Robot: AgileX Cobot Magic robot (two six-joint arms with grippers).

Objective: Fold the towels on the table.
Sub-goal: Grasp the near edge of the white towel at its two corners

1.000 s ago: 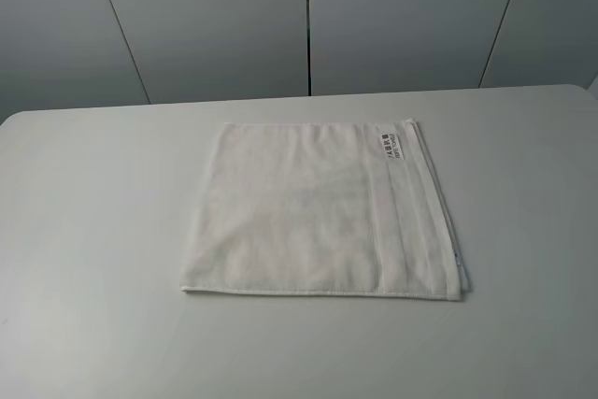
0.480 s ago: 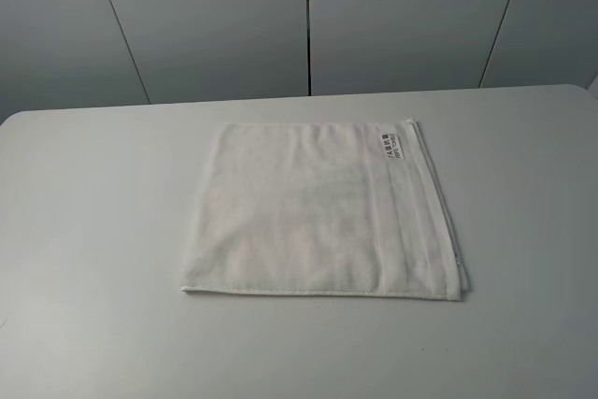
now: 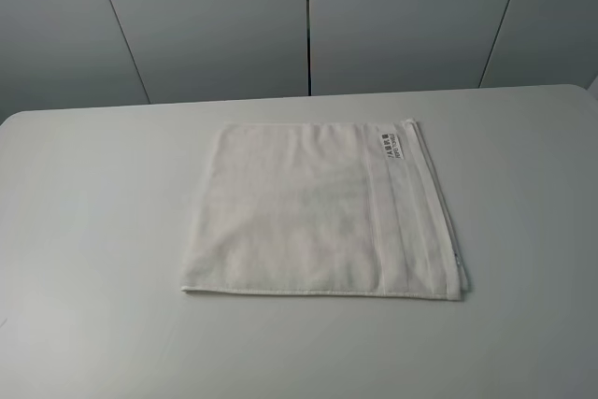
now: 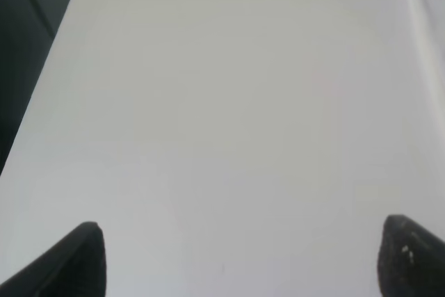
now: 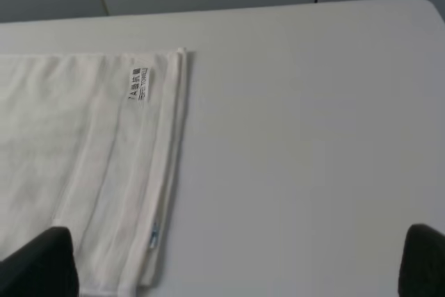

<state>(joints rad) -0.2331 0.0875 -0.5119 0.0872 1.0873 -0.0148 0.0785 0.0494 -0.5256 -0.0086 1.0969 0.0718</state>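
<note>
Towel (image 3: 322, 217) lies untouched: left fingers (image 4: 69, 262) spread wide and released, nothing between them, only bare white bench (image 4: 208, 137) below; right fingers (image 5: 42, 262) likewise spread and released, the towel's banded side and open bench showing between them. Outward, high view: white terry cloth flat at centre frame, a touch right of middle, layered edges showing along its right side, border band (image 3: 411, 221) running down that side, small label (image 3: 391, 145) with dark print at its upper right corner. Bench fills the lower two thirds of the frame; grey wall panels (image 3: 206, 16) span the top.
</note>
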